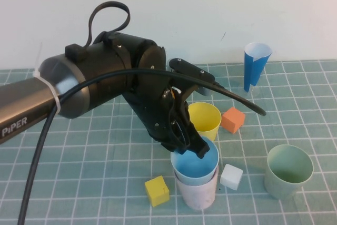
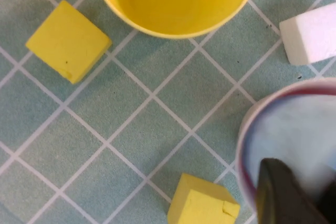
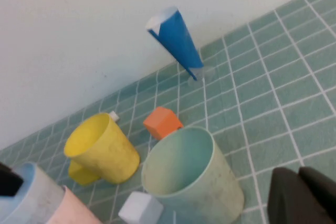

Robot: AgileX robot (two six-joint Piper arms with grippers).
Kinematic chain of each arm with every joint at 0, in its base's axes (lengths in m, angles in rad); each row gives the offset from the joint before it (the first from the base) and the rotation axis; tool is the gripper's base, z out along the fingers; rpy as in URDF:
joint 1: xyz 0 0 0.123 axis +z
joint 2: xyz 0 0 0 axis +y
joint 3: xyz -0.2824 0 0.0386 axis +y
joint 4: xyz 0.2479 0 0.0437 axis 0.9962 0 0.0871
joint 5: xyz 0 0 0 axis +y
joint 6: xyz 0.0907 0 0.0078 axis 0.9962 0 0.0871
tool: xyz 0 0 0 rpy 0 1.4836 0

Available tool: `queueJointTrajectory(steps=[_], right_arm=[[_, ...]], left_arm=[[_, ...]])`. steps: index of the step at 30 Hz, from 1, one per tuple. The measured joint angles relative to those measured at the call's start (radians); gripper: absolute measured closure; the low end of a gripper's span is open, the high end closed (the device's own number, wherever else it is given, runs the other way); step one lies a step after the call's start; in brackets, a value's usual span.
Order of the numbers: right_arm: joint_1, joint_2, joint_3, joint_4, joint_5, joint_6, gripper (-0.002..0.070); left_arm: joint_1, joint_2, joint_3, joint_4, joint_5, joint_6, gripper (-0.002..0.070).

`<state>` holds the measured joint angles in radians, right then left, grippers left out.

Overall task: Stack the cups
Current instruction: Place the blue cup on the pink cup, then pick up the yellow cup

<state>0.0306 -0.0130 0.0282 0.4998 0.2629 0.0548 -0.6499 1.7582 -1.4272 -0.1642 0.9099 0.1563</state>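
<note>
The light blue cup (image 1: 195,165) is sitting nested in the pink cup (image 1: 198,193) near the table's front, with the left gripper (image 1: 190,142) pinching its rim. If it is releasing crookedly, the pair could be tipping onto the white cube (image 1: 231,176). The right gripper (image 3: 304,198) is hovering near the pale green cup (image 1: 288,170); it is shut on nothing.

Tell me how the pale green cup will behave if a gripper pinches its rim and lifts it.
The pale green cup looks thin-walled and empty, so probably light with a rim that flexes. Its smooth tapered side may slip. It stands alone right of the white cube; the left gripper is at the blue cup, the right gripper nearby.
</note>
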Motion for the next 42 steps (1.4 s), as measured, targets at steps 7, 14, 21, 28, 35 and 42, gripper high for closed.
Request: queueJointTrajectory(steps=[7, 14, 21, 28, 35, 42], right_arm=[[0.0, 0.0, -0.037, 0.009, 0.118, -0.088, 0.0657], [0.0, 0.067, -0.25, 0.004, 0.213, -0.315, 0.0658], [0.0, 0.372, -0.458, -0.088, 0.372, -0.525, 0.0658], [0.0, 0.702, -0.692, -0.095, 0.546, -0.703, 0.0658], [0.002, 0.961, -0.887, 0.037, 0.659, -0.841, 0.0658], [0.132, 1.212, -1.095, 0.057, 0.709, -0.903, 0.0658]], left_arm=[[0.0, 0.0, 0.0, 0.0, -0.006, 0.0, 0.0433], [0.0, -0.041, 0.0, 0.069, -0.025, -0.008, 0.0496], [0.0, -0.172, 0.052, 0.212, -0.096, -0.069, 0.0662], [0.0, -0.372, 0.297, 0.214, -0.239, -0.14, 0.0673], [0.0, -0.596, 0.546, 0.21, -0.316, -0.21, 0.0673], [0.0, -0.793, 0.714, 0.269, -0.355, -0.309, 0.0673]])
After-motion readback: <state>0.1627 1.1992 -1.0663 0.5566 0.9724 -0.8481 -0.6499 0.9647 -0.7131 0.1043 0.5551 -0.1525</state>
